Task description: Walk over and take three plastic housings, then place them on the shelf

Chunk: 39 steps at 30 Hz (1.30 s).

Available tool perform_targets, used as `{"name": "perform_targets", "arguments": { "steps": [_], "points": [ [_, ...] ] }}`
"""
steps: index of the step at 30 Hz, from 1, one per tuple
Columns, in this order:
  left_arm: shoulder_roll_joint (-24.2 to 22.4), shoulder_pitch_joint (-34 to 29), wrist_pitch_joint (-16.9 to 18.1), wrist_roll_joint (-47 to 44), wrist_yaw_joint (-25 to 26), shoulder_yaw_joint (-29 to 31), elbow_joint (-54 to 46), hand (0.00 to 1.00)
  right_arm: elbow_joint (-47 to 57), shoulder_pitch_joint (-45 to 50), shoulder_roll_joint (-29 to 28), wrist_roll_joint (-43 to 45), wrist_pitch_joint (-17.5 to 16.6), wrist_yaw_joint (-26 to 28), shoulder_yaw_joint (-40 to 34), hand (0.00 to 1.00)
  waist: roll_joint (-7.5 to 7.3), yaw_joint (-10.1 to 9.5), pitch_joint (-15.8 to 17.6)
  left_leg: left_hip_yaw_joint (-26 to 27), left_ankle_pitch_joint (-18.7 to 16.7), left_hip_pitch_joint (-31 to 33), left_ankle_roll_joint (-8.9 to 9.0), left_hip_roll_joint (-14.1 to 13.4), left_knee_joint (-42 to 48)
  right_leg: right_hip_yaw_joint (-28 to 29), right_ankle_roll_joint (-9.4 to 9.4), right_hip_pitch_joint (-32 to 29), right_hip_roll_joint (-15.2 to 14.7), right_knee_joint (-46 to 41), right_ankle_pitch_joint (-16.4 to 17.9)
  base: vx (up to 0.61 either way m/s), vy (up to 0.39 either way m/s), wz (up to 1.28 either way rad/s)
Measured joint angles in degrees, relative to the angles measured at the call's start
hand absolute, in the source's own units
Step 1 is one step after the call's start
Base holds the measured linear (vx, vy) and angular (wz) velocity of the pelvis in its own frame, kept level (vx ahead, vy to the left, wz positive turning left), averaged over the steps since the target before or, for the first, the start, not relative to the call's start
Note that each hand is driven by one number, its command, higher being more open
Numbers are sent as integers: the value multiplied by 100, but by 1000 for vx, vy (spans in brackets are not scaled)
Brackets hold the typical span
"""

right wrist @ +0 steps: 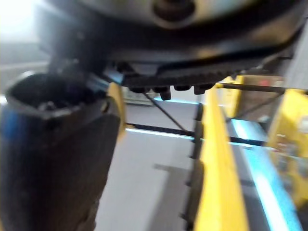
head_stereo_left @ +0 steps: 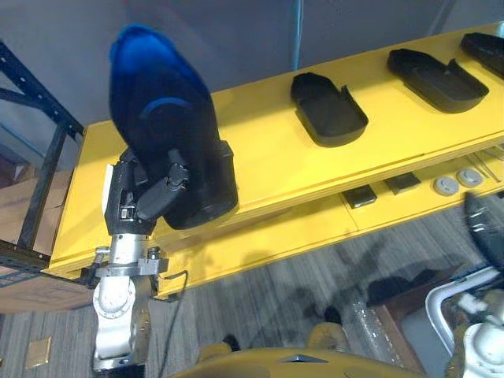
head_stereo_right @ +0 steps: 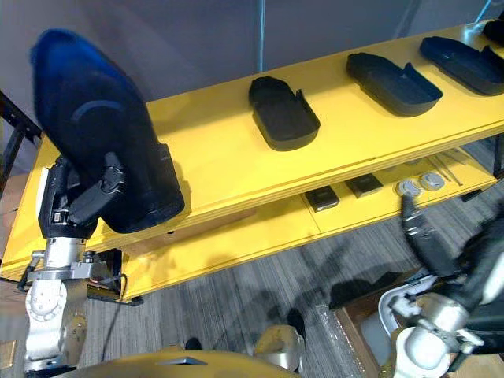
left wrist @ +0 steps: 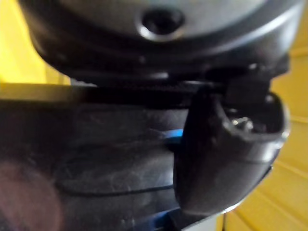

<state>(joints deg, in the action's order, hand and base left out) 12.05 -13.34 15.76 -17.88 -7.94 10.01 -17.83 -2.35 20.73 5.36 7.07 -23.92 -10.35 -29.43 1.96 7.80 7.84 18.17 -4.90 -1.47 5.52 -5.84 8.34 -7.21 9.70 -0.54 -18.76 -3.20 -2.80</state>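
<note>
You have 1 held housing [head_stereo_left: 161, 102] clamped in the left hand [head_stereo_left: 134, 201], with the thumb [head_stereo_left: 167, 187] curled across its near face. It is a long, glossy dark plastic shell with a blue sheen and a rounded upper end. It stands upright over the left end of the yellow shelf [head_stereo_left: 260, 161]; I cannot tell whether its lower end touches the top.

3 more lie flat on the smooth shelf top, spaced apart in a row running right and far: the nearest housing [head_stereo_left: 328, 108], the middle housing [head_stereo_left: 435, 79] and the far housing [head_stereo_left: 484, 49]. Each is matte black and shallow, open side up, with 1 rounded end and 1 notched end. A dark shape [head_stereo_right: 496, 31] at the far right edge may be a 4th, but it is cut off.

On the lower yellow ledge [head_stereo_left: 315, 228] you have 2 flat dark square pieces [head_stereo_left: 359, 197] and, to their right, 2 round grey discs [head_stereo_left: 446, 186].

The right hand [head_stereo_right: 421, 232] hangs low on the right over the grey carpet [head_stereo_left: 276, 291]; it is released.

1 black metal rack [head_stereo_left: 39, 157] stands at the far left.
</note>
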Motion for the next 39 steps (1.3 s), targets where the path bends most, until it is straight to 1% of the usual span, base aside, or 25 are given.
{"name": "perform_targets", "arguments": {
  "steps": [1,2,3,5,6,7,8,9,11,13,15,16,18,19,20,21,22,24,25,30,34,35,38,39],
  "points": [
    [105,7,-296,-79,-1,45,2,0,-301,55,-89,-20,256,187,161,100,-51,-12,-33,45,-2,-30,-12,35,-44,-105,14,50,-21,54,-55,-2,90,0],
    [166,17,-598,-276,43,85,22,0,-623,96,-115,-166,493,332,350,100,-63,-10,-43,45,1,-60,-14,33,-66,-222,21,76,-19,44,-77,0,0,0],
    [172,39,-762,-380,63,106,43,0,-808,100,-114,-295,590,393,433,100,-60,-8,-44,44,-2,-66,-9,27,-76,-233,28,91,-14,44,-79,-16,-14,5],
    [175,339,-1274,-636,173,80,391,0,-1545,103,-110,-620,778,541,655,100,78,19,-72,34,17,-65,35,-26,-184,-350,41,112,29,49,-81,-19,-46,11],
    [179,449,-1389,-722,212,70,518,0,-1723,88,-108,-673,826,578,701,100,113,28,-76,50,25,-64,49,-53,-201,-367,41,112,47,49,-81,0,-56,9],
    [207,693,-1591,-911,297,9,802,0,-2064,82,-106,-689,901,650,812,100,171,21,-108,64,54,-69,100,-107,-250,-385,45,107,99,60,-83,6,-64,5],
    [241,875,-1699,-974,342,-22,1001,0,-2259,79,-106,-691,972,708,908,100,193,25,-121,73,72,-64,131,-151,-273,-413,45,106,134,63,-84,3,-76,1],
    [288,1107,-1760,-1097,366,-55,1283,0,-2467,83,-101,-690,1027,753,1051,100,209,30,-133,101,123,-92,181,-187,-383,-403,44,82,187,72,-83,-1,-59,-2],
    [442,1454,-1919,-1490,370,-125,1631,0,-2626,86,-87,-687,1125,838,1207,100,200,58,-132,109,249,-109,202,-186,-568,-397,41,22,237,81,-86,-12,-38,-2],
    [674,1811,-1989,-1654,384,-231,2011,0,-2801,76,-36,-687,1230,944,1316,100,167,68,-128,135,379,-123,209,-180,-739,-360,41,-57,281,81,-93,0,0,0],
    [881,2321,-2115,-1934,420,-246,2557,0,-2977,45,117,-688,1329,1059,1524,100,114,147,-106,153,513,-143,206,-173,-895,-346,40,-127,307,77,-96,0,0,0],
    [926,2446,-2122,-2026,442,-246,2693,0,-3018,28,158,-688,1331,1086,1577,100,98,162,-90,161,536,-141,205,-169,-914,-335,37,-146,309,76,-100,0,-2,-6],
    [1101,2963,-2132,-2083,554,-245,3174,0,-3158,-89,228,-678,1359,1167,1733,100,13,193,-4,231,589,-96,202,-164,-954,-211,26,-296,328,36,-111,-19,7,-15],
    [1147,3091,-2132,-2092,598,-243,3262,0,-3172,-134,234,-669,1369,1175,1785,100,-15,195,47,259,595,-85,204,-166,-954,-178,17,-336,336,33,-126,-40,4,-21],
    [1194,3350,-2132,-2143,680,-242,3435,0,-3171,-195,253,-662,1405,1206,1883,100,-59,203,172,300,603,-72,202,-166,-954,-130,16,-382,343,32,-145,-36,1,-16],
    [1202,3461,-2132,-2216,719,-242,3507,0,-3170,-218,269,-661,1443,1230,1926,100,-76,205,215,322,606,-51,200,-165,-954,-104,14,-419,346,29,-149,-48,-3,-13],
    [1203,3646,-2131,-2246,806,-241,3621,0,-3173,-247,292,-659,1551,1265,2010,100,-93,220,262,335,616,36,196,-163,-946,-74,13,-513,350,22,-156,-23,-7,-5],
    [1216,3867,-2130,-2265,895,-233,3753,0,-3188,-253,292,-616,1680,1270,2105,100,-91,283,392,336,628,90,194,-171,-942,-60,13,-582,362,4,-157,10,-5,-3],
    [1304,3998,-2114,-2254,936,-229,3798,0,-3283,-278,292,-601,1800,1283,2151,100,-73,325,519,367,631,95,193,-182,-936,-14,2,-634,375,-52,-148,20,-5,-6],
    [1378,4398,-2142,-2194,902,-211,3962,0,-3403,-271,289,-583,2023,1354,2340,100,-54,334,758,450,608,110,216,-209,-884,62,-19,-691,396,-90,-133,0,-1,-7],
    [1400,4604,-2375,-2183,867,-203,3989,0,-3398,-289,285,-406,2025,1356,2466,100,-51,318,843,508,586,111,233,-275,-851,105,-75,-746,448,-181,-84,-13,-6,-6],
    [1429,4697,-2496,-2082,832,-212,4041,0,-3398,-296,294,-353,2022,1342,2499,100,-53,302,849,508,587,111,237,-300,-850,103,-89,-747,472,-187,-74,0,0,0],
    [1483,4828,-2675,-1872,753,-228,4122,0,-3398,-343,305,-137,2008,1282,2519,100,-38,284,883,509,589,110,240,-313,-851,105,-92,-761,482,-222,-60,0,0,0],
    [1491,4962,-2760,-1733,738,-232,4201,0,-3398,-368,305,-99,2007,1245,2528,100,-27,249,934,509,588,111,240,-313,-852,109,-94,-777,482,-253,-53,0,0,0]
  ]
}}
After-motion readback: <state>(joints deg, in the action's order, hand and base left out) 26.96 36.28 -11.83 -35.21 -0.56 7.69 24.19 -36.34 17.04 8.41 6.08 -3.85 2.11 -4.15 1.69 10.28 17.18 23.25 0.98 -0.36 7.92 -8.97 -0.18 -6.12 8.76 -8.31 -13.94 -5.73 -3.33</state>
